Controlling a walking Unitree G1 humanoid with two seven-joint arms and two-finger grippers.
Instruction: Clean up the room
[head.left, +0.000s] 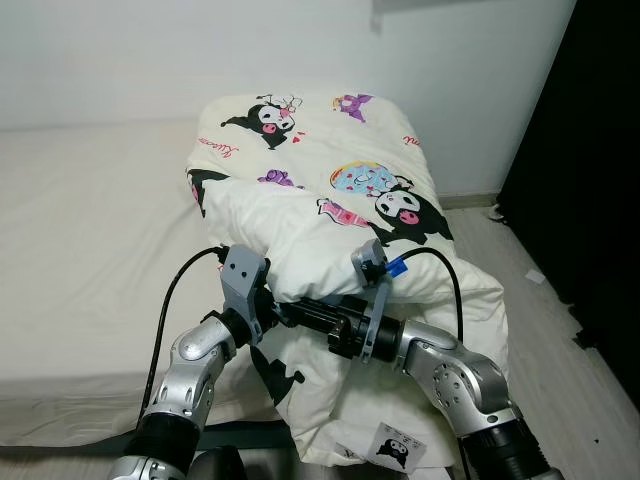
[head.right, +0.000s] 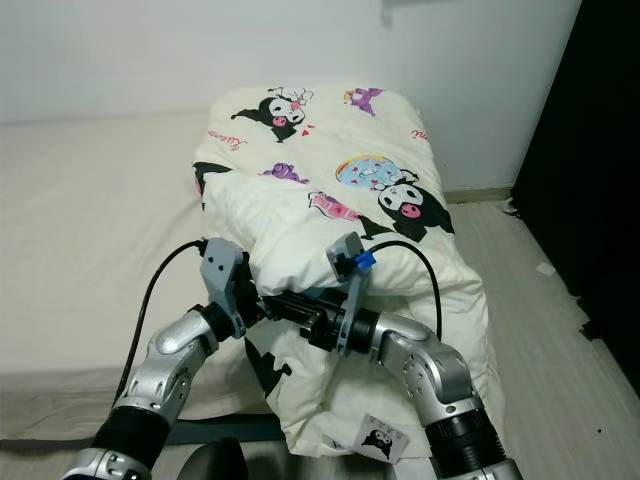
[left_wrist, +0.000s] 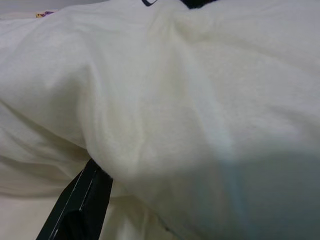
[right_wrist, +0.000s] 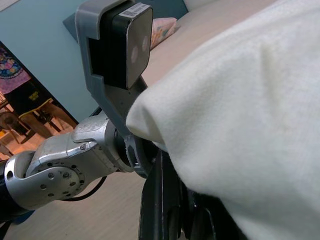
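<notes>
A cream duvet (head.left: 330, 200) printed with cartoon characters lies bunched on the right end of the bed and spills over its near edge. My left gripper (head.left: 290, 315) and right gripper (head.left: 320, 320) meet tip to tip under the duvet's near fold, in front of my chest. The left is open at the duvet; the right is shut on it. In the left wrist view one black finger (left_wrist: 80, 205) pokes out beneath the fabric (left_wrist: 190, 100), which hides the other. In the right wrist view the cloth (right_wrist: 240, 115) drapes over that gripper's fingers (right_wrist: 159, 200), and my left wrist's grey camera housing (right_wrist: 117, 45) sits close behind.
The bare beige mattress (head.left: 90, 230) stretches to the left. A white wall (head.left: 150, 50) runs behind the bed. Wooden floor (head.left: 545, 310) lies to the right, with a dark curtain or opening (head.left: 590, 150) beyond it.
</notes>
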